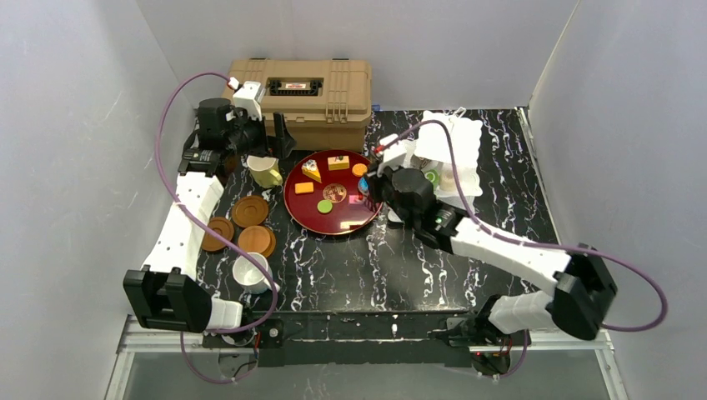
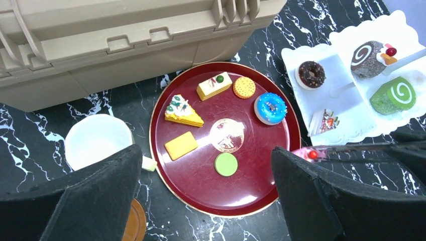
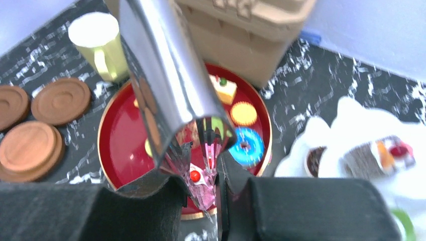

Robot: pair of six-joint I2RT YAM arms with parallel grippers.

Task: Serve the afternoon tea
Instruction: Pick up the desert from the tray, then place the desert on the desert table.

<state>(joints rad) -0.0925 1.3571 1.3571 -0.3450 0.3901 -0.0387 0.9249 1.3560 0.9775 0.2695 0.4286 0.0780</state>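
At the tray's right rim, the right tool (image 3: 201, 170) is clamped on steel tongs (image 3: 166, 75), whose tips pinch a pink cake (image 3: 203, 197) topped with a red cherry. Whether the cake is lifted or touches the tray (image 2: 191, 196), I cannot tell. Just beyond the tips a blue doughnut (image 2: 270, 108) lies on the tray. A round biscuit (image 2: 244, 87), a yellow slab (image 2: 214, 85), a wedge (image 2: 182, 110), an orange rectangle (image 2: 181, 145) and a green disc (image 2: 226, 164) are spread further left.

Right of the tray is the white stand (image 2: 346, 115). It carries a chocolate doughnut (image 2: 311, 74), a chocolate roll (image 2: 366, 51), a green roll (image 2: 394, 94) and a small white slice (image 2: 325, 120).

The left tool (image 2: 206, 153) hangs at the back left, jaws wide apart and nothing between them. Near it the yellow mug (image 1: 265, 171) stands left of the tray, in front of the case (image 1: 308, 92) at the back of the bench (image 1: 400, 267). Three saucers (image 1: 250, 211) lie left of the tray, close together. The white mug (image 1: 250, 272) stands nearer the arms, just beside the closest saucer.
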